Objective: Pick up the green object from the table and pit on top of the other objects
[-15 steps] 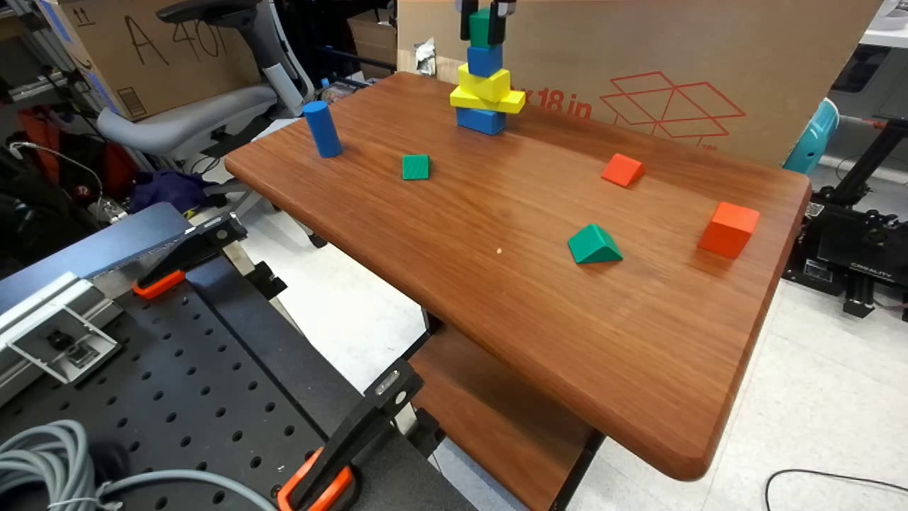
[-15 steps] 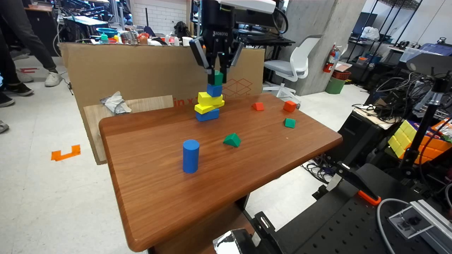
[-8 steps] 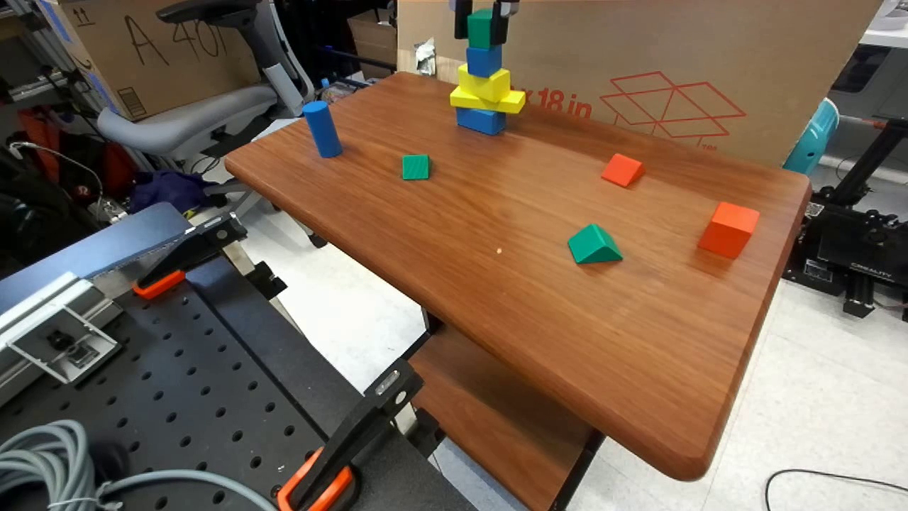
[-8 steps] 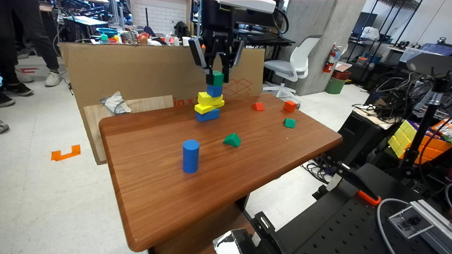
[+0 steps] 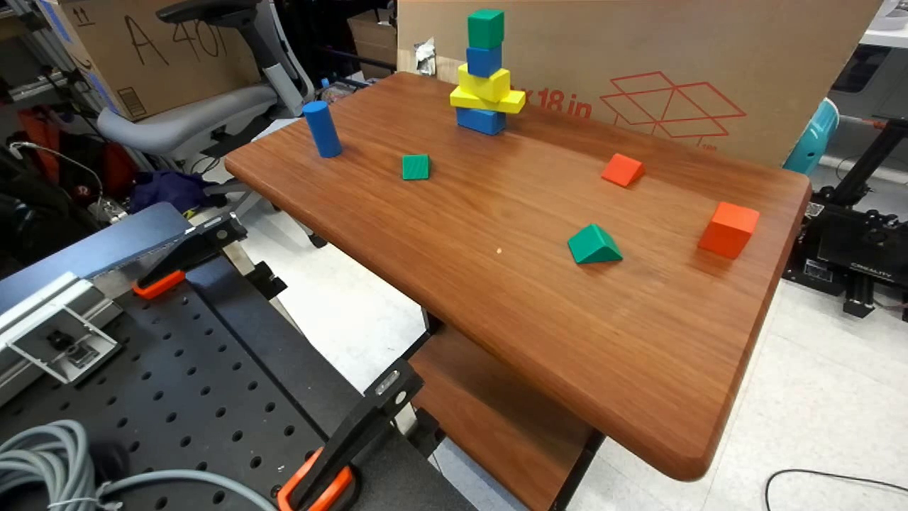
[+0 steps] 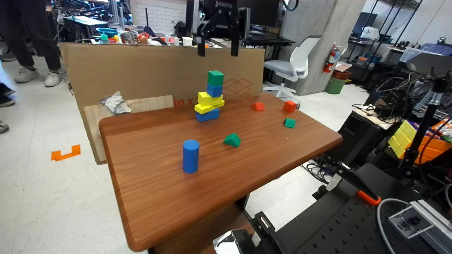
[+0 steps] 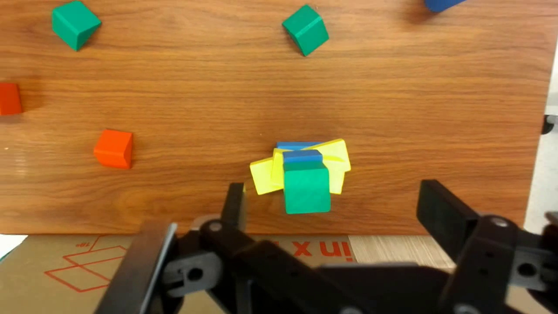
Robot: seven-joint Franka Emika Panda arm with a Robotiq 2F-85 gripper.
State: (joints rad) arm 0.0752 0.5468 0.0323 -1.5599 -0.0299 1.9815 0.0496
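The green cube (image 5: pixel 486 30) sits on the blue cube (image 5: pixel 484 62), itself on yellow crossed blocks (image 5: pixel 486 89) over a blue block (image 5: pixel 481 121) on the table (image 5: pixel 525 312); in an exterior view the end effector (image 6: pixel 218 52) hangs above the green cube, spread wide and apart from it, while a blue cylinder (image 6: pixel 191 157) stands upright on the table

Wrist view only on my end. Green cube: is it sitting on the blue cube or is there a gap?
Observer: Sitting on it. Both exterior views show the green cube resting on the blue cube, no visible gap.
Operator: Am I clear of it in height?
Observer: Yes, in an exterior view the gripper hangs above it, with cardboard showing between.
Operator: What's cut off at my top edge, right of centre?
Observer: A blue cylinder, standing upright on the table.
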